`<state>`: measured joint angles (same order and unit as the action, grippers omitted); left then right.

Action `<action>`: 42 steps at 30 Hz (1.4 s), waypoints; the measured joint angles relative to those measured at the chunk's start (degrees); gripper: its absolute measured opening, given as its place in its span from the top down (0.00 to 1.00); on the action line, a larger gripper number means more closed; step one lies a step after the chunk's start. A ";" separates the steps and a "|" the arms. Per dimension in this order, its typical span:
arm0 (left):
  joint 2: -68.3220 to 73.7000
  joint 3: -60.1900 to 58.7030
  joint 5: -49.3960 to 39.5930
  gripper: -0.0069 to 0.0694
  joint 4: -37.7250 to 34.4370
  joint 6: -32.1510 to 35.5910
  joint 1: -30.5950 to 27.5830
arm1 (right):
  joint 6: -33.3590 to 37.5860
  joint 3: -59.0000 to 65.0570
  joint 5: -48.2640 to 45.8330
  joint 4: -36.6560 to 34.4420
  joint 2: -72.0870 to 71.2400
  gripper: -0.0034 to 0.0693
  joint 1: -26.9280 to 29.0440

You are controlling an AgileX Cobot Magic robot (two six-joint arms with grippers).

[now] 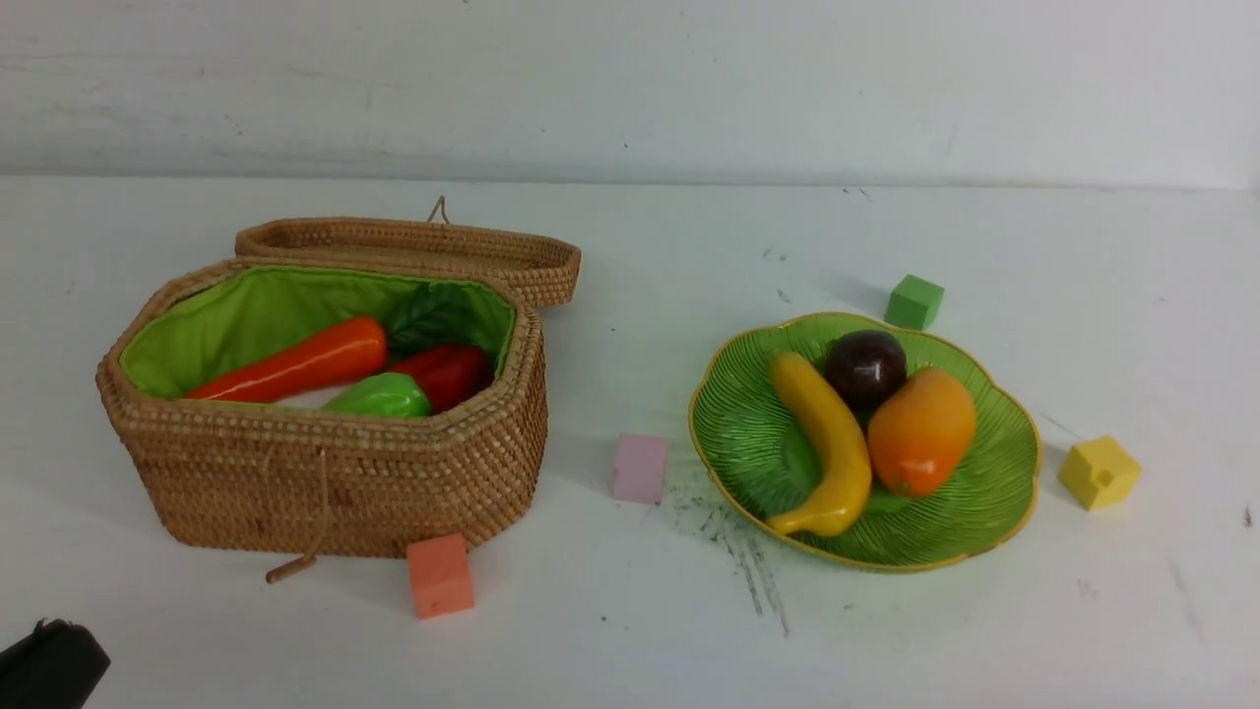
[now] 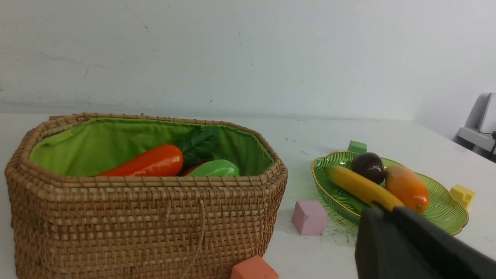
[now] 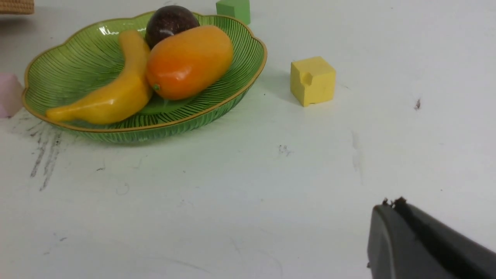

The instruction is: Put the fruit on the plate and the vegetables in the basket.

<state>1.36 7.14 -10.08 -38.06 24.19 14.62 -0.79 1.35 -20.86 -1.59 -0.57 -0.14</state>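
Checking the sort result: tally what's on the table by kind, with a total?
Fruit on the plate: 3 — banana, mango, mangosteen
Vegetables showing in the basket: 3 — carrot, red pepper, green gourd; more may be hidden
Foam cubes: 4 — orange cube, pink cube, green cube, yellow cube
Containers: 2
Total: 12

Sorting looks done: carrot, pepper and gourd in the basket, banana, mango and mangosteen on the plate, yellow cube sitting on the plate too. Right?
One error: the yellow cube is not on the plate; it sits on the table beside it, apart from the rim, as the front view shows. The rest stands: carrot, pepper and gourd in the basket, banana, mango and mangosteen on the plate.
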 joint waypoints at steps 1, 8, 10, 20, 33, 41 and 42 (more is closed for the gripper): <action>0.00 0.00 0.00 0.88 0.00 0.00 0.00 | 0.00 0.00 0.00 0.00 0.00 0.96 0.00; 0.00 0.00 0.00 0.88 0.00 0.00 0.00 | 0.01 0.00 0.00 0.00 0.00 0.95 0.00; 0.00 0.00 0.10 0.88 0.00 0.00 0.00 | 0.01 0.00 0.00 0.00 0.00 0.95 0.00; 0.00 -7.89 12.15 0.93 13.41 -8.44 -6.05 | 0.06 0.00 -0.06 -0.07 0.00 0.95 0.00; -1.83 -8.88 -11.55 0.93 34.35 -33.02 -10.75 | 0.06 -0.06 -0.20 -0.21 -0.05 0.93 0.00; -1.83 -8.88 -11.49 0.93 34.51 -33.45 -10.75 | 0.06 -0.06 -0.20 -0.21 -0.05 0.92 0.00; -1.83 -8.88 -11.49 0.93 34.51 -33.45 -10.75 | 0.06 -0.06 -0.20 -0.21 -0.05 0.92 0.00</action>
<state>-0.48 -1.74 -21.57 -3.55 -9.27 3.87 -0.73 1.29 -21.05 -1.79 -0.62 -0.14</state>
